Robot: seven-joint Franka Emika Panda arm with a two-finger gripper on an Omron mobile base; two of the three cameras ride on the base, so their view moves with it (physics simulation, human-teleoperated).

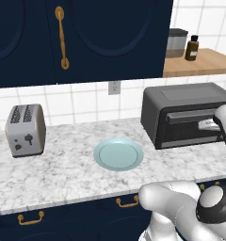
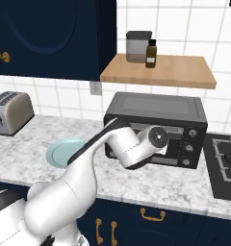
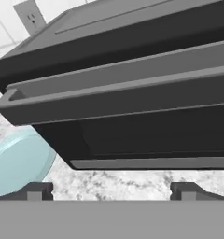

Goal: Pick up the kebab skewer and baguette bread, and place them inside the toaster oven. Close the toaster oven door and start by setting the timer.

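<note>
door: toaster oven door (image 3: 132, 100) looks shut | pincer (image 3: 111, 189): tips wide apart, holding nothing, close before door | plate (image 1: 118, 154): bare | left: set timer knobs (image 2: 188, 140)

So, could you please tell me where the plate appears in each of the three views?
Left base view: the plate lies at centre on the counter, left of the toaster oven.
Right base view: it lies at left of centre, partly behind the arm.
Hand view: its rim shows at the lower left edge.
Shared landmark: the toaster oven beside it.
</note>
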